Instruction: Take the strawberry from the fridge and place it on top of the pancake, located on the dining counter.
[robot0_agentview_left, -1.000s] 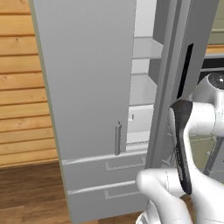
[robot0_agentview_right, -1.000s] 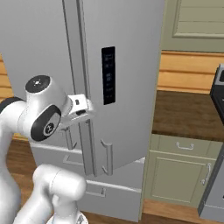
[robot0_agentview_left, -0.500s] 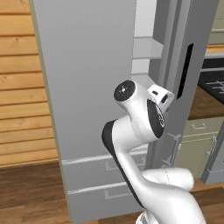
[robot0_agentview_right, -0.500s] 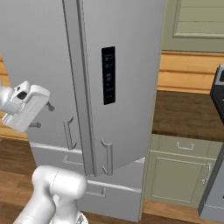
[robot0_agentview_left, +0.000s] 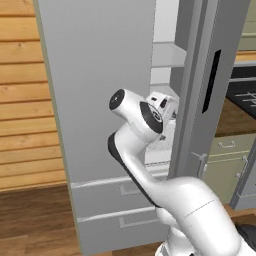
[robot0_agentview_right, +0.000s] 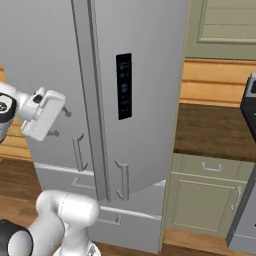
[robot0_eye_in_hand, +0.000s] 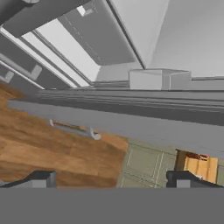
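Left base view puts your gripper (robot0_agentview_left: 167, 107) at the gap between the fridge (robot0_agentview_left: 100, 100) doors, jaws spread wide and empty; the strawberry isn't visible to you — judge it deeper inside, on the white shelves (robot0_agentview_left: 165, 52) ahead; reach inward.

Arm raised, end effector (robot0_eye_in_hand: 111, 178) empty (fingers spread wide).

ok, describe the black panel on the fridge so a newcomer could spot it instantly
Start at the tall light-grey fridge that takes up most of the right base view. On its right-hand door, just right of the centre seam and above the slim bar handles, sits a narrow vertical black panel. It is the one dark patch on the plain grey front.
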